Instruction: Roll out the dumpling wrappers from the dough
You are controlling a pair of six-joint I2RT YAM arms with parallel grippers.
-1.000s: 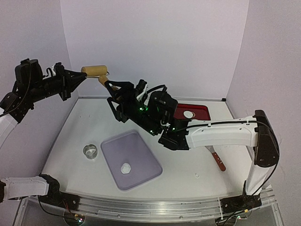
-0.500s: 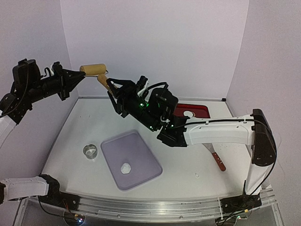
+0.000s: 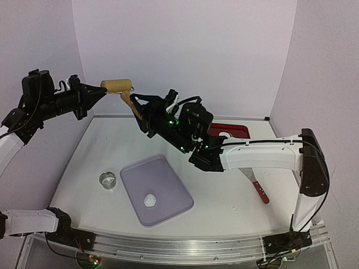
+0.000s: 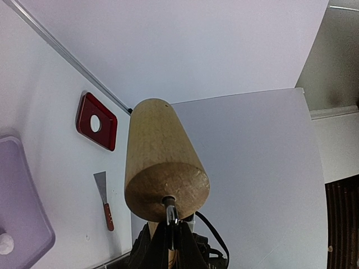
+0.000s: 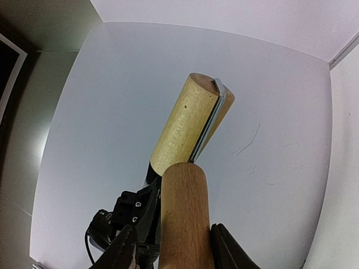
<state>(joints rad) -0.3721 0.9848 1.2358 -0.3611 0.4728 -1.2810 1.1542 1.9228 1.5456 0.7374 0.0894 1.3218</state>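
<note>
While left jaws pinch roller (image 3: 116, 84) axle (image 4: 170, 214) shut, right jaws flank wooden handle (image 5: 183, 218), grip unclear.

Right arm (image 3: 263, 156): white link, black joints, green lights.
Left arm (image 3: 8, 147): white link, black wrist, cables.
Right gripper (image 5: 175, 230): black, two-fingered.

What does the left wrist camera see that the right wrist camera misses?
Only left wrist: the table below, with a red tray holding a round wrapper, a scraper, and a purple mat with a dough lump. Only right wrist: the roller's handle up close, right arm's jaws either side. Both: the wooden roller head against the pale wall.
</note>
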